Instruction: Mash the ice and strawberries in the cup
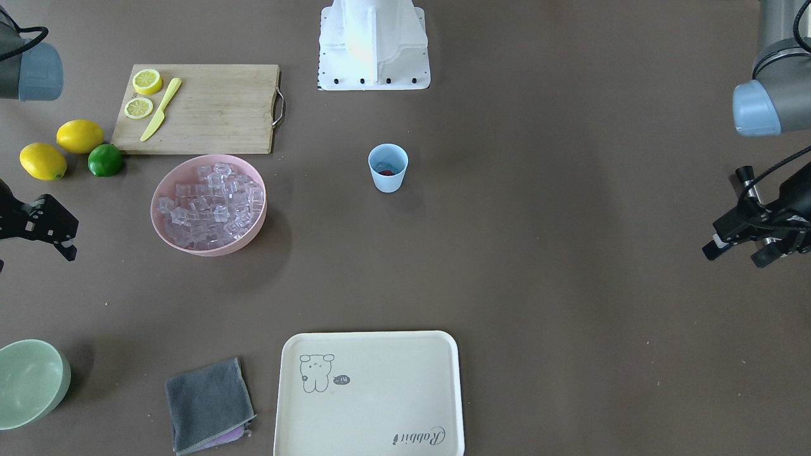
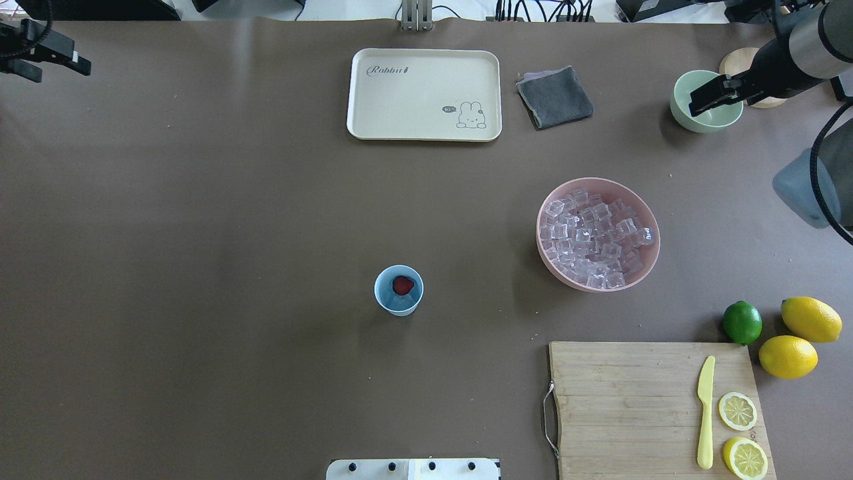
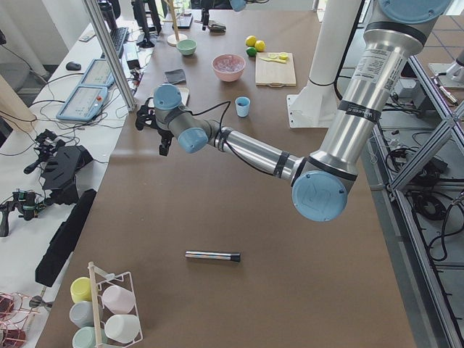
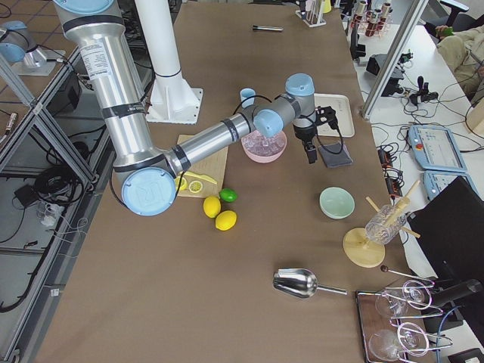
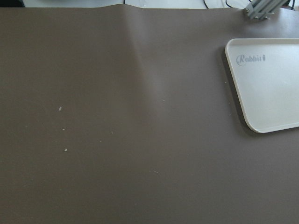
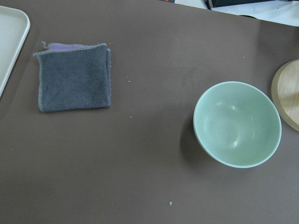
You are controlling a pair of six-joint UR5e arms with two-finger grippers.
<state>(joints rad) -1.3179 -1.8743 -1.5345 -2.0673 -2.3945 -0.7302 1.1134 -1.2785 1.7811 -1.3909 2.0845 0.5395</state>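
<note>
Standing alone at mid-table, the light blue cup [image 2: 400, 308] is holding one red strawberry [image 2: 402, 285]; whether any ice is lying under the berry is unclear. The clear ice cubes [image 2: 593, 240] are sitting heaped in the pink bowl [image 2: 600, 182], well apart on the robot's right. Mashing is probably not begun, since neither arm is carrying a tool. The left gripper [image 1: 737, 253] is hanging empty with fingers spread near the table's left end. The right gripper [image 2: 703, 101] is hovering over the pale green bowl [image 2: 713, 121], and its fingers are spread wide. Bare table is lying open all round the cup.
</note>
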